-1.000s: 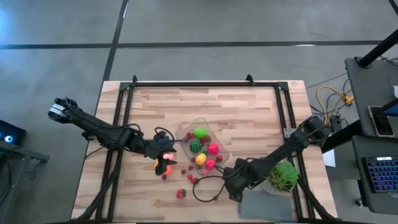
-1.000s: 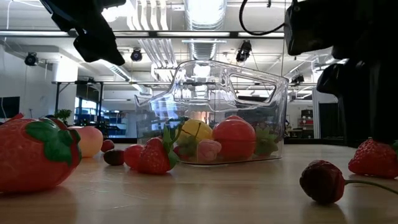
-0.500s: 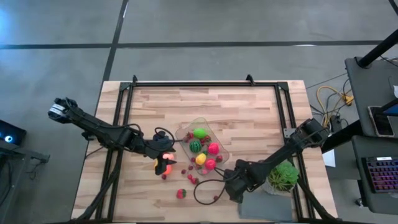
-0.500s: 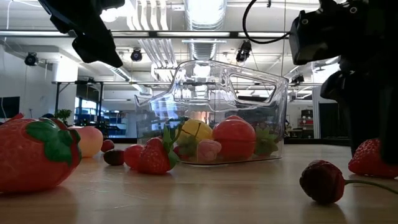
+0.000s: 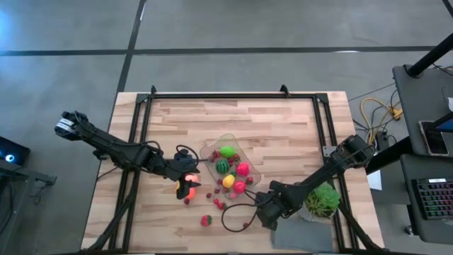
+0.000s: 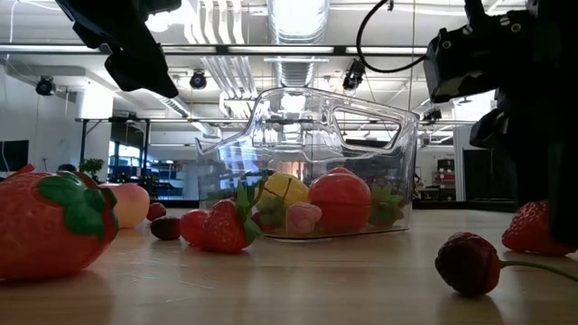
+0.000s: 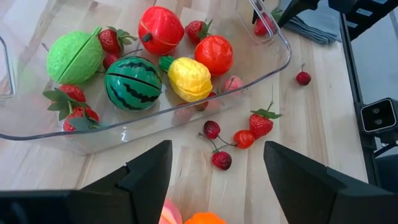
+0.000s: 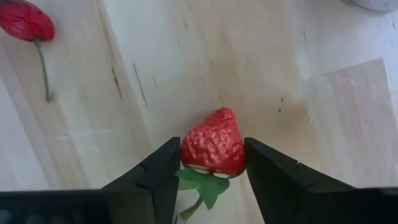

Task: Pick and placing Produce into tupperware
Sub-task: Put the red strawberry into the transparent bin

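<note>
The clear tupperware [image 5: 228, 164] stands mid-table and holds a green fruit, a watermelon, a yellow one, red ones and strawberries [image 7: 134, 81]. Loose produce lies on the wood around it: a strawberry [image 5: 206, 220], cherries [image 7: 221, 158] and an orange and pink fruit [image 5: 187, 180]. My left gripper [image 7: 217, 180] hangs open above that orange and pink fruit, high over the table [image 6: 126, 45]. My right gripper [image 8: 213, 168] is down at the table, near and right of the tub [image 5: 265, 214], shut on a strawberry [image 8: 213, 146]. My right gripper pinches the strawberry's red body [image 8: 193, 149] between its two fingers, one on each flank. The fingers come from above, slanting down. The strawberry lies on the wood [image 6: 526, 227], leaf end toward the wrist and tip pointing away.
A potted green plant [image 5: 322, 200] and a flat grey cloth [image 5: 301, 237] sit by the table's near right corner, close to my right arm. A dark cherry with a stem [image 6: 468, 262] lies beside the right gripper. Black frame rails [image 5: 212, 95] border the table.
My right gripper has come down toward the table and now stands over the strawberry, covering part of it in the low view. The strawberry stays on the wood.
</note>
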`<move>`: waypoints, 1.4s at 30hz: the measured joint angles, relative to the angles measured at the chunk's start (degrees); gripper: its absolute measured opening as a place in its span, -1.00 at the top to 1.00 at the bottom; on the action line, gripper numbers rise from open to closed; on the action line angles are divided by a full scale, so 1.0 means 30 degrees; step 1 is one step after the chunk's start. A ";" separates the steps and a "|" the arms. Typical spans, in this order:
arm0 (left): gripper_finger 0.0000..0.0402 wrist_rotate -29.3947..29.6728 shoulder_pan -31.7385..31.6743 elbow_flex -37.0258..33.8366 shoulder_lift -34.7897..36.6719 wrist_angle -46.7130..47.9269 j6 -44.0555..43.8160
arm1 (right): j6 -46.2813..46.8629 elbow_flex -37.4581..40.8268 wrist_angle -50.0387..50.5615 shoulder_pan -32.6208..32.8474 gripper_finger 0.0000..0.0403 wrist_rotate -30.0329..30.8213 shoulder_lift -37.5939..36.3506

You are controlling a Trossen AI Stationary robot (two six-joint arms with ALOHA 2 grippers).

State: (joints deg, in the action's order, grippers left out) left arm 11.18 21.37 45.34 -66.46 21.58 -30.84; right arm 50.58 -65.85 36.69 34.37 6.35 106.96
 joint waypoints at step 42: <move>-0.20 -0.0351 -0.0001 0.0000 0.0692 0.1637 -0.2124 | -0.3858 -0.4536 0.1045 -0.6692 0.16 0.0640 -0.4211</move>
State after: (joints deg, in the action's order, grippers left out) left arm 10.13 21.36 45.34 -64.38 26.49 -37.21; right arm 39.01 -79.46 39.83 14.29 8.27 94.32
